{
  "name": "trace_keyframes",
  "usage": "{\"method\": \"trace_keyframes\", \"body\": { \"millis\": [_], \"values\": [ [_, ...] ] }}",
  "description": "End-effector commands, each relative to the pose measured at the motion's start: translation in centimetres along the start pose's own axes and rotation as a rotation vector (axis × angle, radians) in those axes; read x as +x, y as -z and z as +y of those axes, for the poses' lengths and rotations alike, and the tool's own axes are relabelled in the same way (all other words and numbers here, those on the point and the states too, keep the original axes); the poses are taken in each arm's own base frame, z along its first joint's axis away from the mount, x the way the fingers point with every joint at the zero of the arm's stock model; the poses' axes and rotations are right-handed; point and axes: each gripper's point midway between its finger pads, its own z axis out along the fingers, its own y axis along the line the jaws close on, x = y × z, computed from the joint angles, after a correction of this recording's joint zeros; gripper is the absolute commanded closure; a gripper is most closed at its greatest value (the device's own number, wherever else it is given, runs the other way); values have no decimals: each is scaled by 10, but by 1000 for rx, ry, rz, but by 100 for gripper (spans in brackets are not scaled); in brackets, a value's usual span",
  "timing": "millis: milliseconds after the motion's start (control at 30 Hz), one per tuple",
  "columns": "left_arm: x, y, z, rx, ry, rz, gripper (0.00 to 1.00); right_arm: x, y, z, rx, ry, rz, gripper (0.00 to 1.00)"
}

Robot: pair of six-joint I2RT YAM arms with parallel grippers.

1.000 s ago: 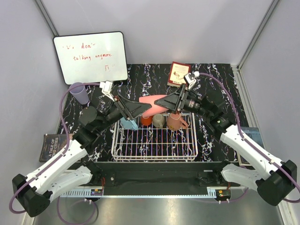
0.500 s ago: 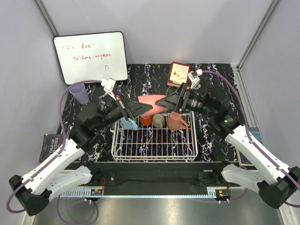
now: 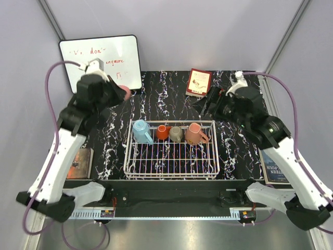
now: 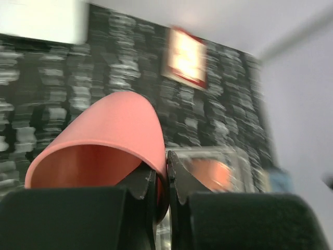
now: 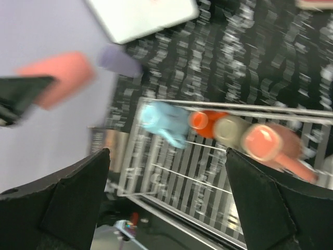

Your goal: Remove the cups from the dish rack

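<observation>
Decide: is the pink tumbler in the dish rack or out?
Out: left end effector grips the pink tumbler, away from the dish rack.

The black marbled bench (image 3: 156,99) carries a white wire dish rack (image 3: 171,159) toward 6 o'clock, a whiteboard (image 3: 127,52) propped at 10 o'clock with a blurred lavender tumbler (image 5: 118,61) beside it, and a red-bordered book (image 3: 198,82) at 1 o'clock.
</observation>
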Motion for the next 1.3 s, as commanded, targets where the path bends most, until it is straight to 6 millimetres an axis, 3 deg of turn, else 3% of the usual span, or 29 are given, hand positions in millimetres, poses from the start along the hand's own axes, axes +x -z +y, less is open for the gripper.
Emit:
{"method": "trace_keyframes", "body": {
  "millis": [0, 67, 200, 300, 333, 467, 600, 867, 1033, 1267],
  "values": [
    [-24, -17, 98, -417, -81, 82, 100, 29, -8, -75, 347, 84, 120, 0],
    [-39, -21, 130, -521, -80, 81, 100, 33, -5, -89, 414, 106, 136, 0],
    [-60, -47, 177, -660, -69, 105, 100, 36, -1, -94, 428, 125, 144, 0],
    [-64, -67, 200, -712, -43, 126, 100, 41, 1, -94, 413, 125, 160, 0],
    [-72, -71, 197, -704, -39, 109, 100, 43, 1, -94, 410, 123, 167, 0],
    [-91, -91, 216, -729, -7, 89, 100, 53, 3, -97, 402, 113, 192, 0],
    [-92, -119, 238, -729, 47, 116, 100, 62, 6, -104, 408, 120, 212, 0],
    [-85, -133, 296, -795, 114, 164, 100, 73, -2, -110, 407, 149, 265, 0],
    [-84, -150, 304, -780, 125, 179, 100, 80, -11, -113, 403, 165, 293, 0],
    [-66, -173, 315, -758, 146, 227, 100, 83, -23, -118, 416, 194, 321, 0]
  ]
}}
